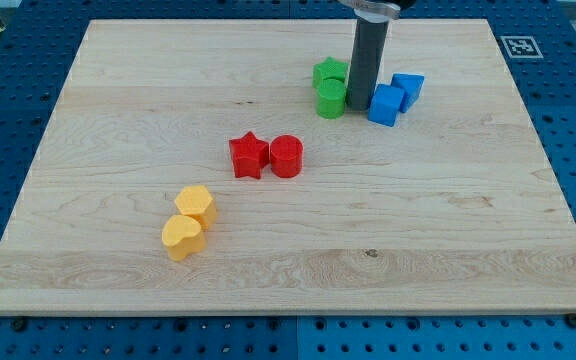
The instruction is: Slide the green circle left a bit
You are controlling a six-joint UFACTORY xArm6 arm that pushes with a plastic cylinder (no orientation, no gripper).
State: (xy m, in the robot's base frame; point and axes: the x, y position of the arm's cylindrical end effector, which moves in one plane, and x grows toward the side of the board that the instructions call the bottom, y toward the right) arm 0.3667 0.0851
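Note:
The green circle (331, 99) is a short green cylinder on the wooden board (118, 120), toward the view's top right of centre. A green star (330, 72) sits just above it, touching it. My rod comes down from the view's top, and my tip (359, 107) rests on the board right against the green circle's right side. Two blue blocks stand just right of the tip: one (385, 105) close beside it, the other (408, 88) up and to the right.
A red star (249, 155) and a red cylinder (286, 156) sit side by side near the board's centre. A yellow hexagon and a yellow heart lie at the lower left. A fiducial marker (519, 45) sits off the board's top right corner.

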